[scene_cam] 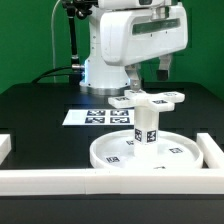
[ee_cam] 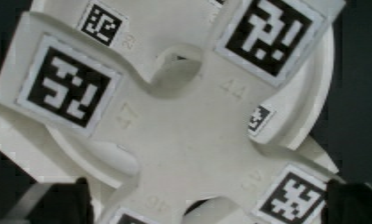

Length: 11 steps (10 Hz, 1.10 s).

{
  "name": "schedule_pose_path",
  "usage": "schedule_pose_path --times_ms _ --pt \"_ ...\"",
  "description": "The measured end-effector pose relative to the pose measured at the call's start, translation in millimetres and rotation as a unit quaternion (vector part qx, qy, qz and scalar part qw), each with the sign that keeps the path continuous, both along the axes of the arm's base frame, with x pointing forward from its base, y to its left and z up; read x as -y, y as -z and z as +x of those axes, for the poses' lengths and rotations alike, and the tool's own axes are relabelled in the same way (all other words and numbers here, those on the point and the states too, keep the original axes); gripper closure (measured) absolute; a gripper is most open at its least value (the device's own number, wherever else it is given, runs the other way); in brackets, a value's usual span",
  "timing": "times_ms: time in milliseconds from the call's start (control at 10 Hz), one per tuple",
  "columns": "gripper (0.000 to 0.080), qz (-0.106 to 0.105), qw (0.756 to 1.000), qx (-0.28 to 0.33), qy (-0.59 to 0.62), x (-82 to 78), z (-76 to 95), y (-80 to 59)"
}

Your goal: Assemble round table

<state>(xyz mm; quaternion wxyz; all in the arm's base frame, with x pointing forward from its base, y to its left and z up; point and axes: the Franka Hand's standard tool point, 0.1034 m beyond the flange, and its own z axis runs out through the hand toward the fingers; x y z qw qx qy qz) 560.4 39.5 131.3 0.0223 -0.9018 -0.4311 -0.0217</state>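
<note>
The round table stands upside down near the front of the black table. Its large rimmed disc (scene_cam: 104, 157) lies flat, the short cylinder leg (scene_cam: 146, 128) stands upright on it, and the cross-shaped base (scene_cam: 148, 99) sits on top of the leg. My gripper (scene_cam: 163, 68) hangs open around the base's back arm, not yet closed on it. In the wrist view the tagged cross base (ee_cam: 174, 120) fills the picture. A dark finger shows at each side, and my gripper (ee_cam: 201, 208) holds nothing.
The marker board (scene_cam: 92, 116) lies flat behind the disc. White border rails run along the front (scene_cam: 100, 182), the exterior view's right (scene_cam: 212, 150) and its left (scene_cam: 4, 147). The arm's white body (scene_cam: 125, 45) stands at the back.
</note>
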Motion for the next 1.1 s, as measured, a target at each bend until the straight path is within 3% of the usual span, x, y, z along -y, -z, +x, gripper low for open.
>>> schedule_pose_path --times_ms 400,1100 --pt "0.0151 -0.014 0.993 0.000 -0.114 2.7 -0.3 6.9" --pt "0.0151 -0.019 0.993 -0.017 -0.117 4.5 -5.0 29.2"
